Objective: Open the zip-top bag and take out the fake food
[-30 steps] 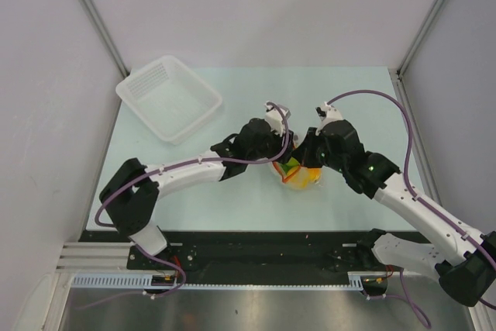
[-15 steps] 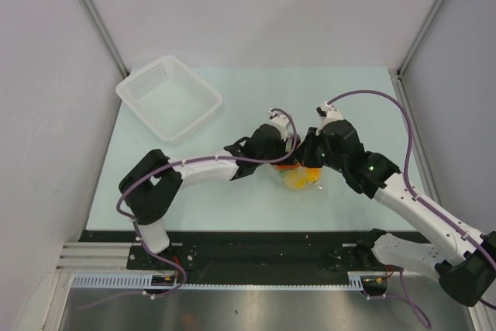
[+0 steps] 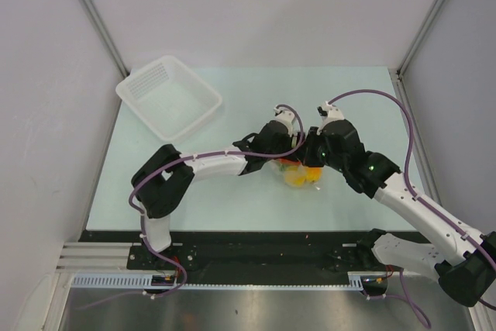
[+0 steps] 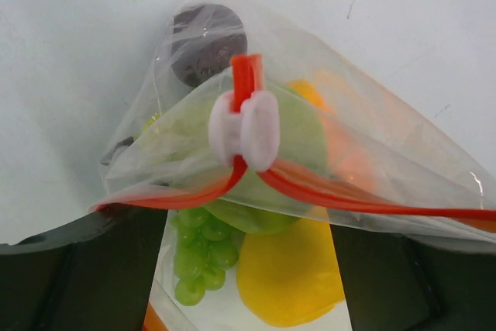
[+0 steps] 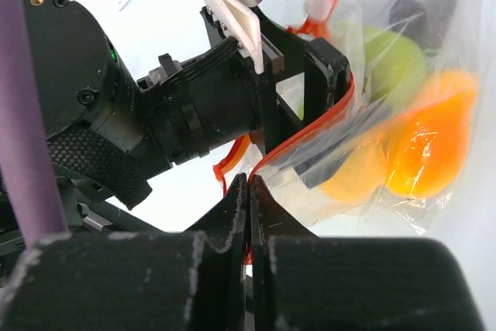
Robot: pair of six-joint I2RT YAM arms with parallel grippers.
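The clear zip-top bag lies mid-table. Its red-orange zip strip is parted in a V behind the white slider. Inside show green grapes, a yellow fruit, a green pear, an orange piece and a dark round piece. My left gripper is open, its fingers spread at the bag's mouth. My right gripper is shut on the bag's zip edge, close beside the left gripper. The right gripper also shows in the top view.
A white slotted basket stands at the back left of the table. The two wrists nearly touch over the bag. Grey walls enclose the table on three sides.
My left arm has lowered its gripper to the bag's mouth. The bag's green content is now partly covered by the wrist in the top view. The right arm has held still.
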